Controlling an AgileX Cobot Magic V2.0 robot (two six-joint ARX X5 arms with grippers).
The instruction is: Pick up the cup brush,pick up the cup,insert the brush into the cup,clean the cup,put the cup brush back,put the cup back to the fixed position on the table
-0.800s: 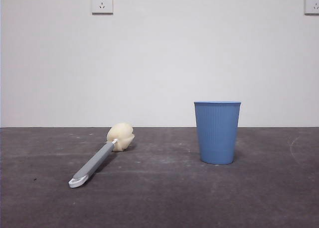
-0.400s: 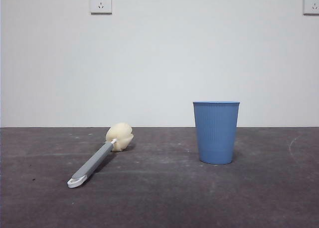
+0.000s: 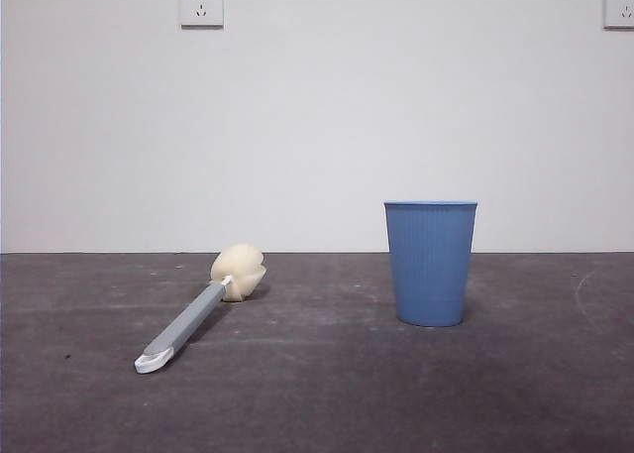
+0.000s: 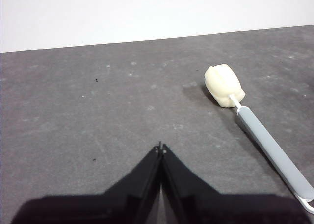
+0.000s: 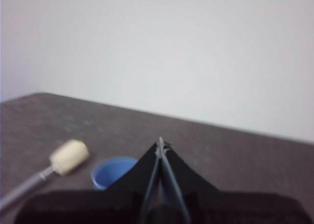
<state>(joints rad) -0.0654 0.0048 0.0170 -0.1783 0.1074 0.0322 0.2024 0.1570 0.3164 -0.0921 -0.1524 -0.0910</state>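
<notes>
Task not yet begun: brush (image 3: 198, 312) lies on table (image 3: 317, 403), cup (image 3: 430, 263) stands apart; left gripper (image 4: 161, 148) and right gripper (image 5: 160, 144) both closed, empty.

Cup brush (image 3: 198, 309) flat; blue cup (image 3: 430, 263) upright, apart.

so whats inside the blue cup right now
The cup stands upright, its wall hiding the inside. In the right wrist view its mouth is blurred and partly covered by the right gripper.

We see a dark grey table (image 3: 317, 403). On it the cup brush (image 3: 203, 306) lies flat. The cup (image 3: 430, 263) stands upright, well apart, to the right of the brush.
</notes>
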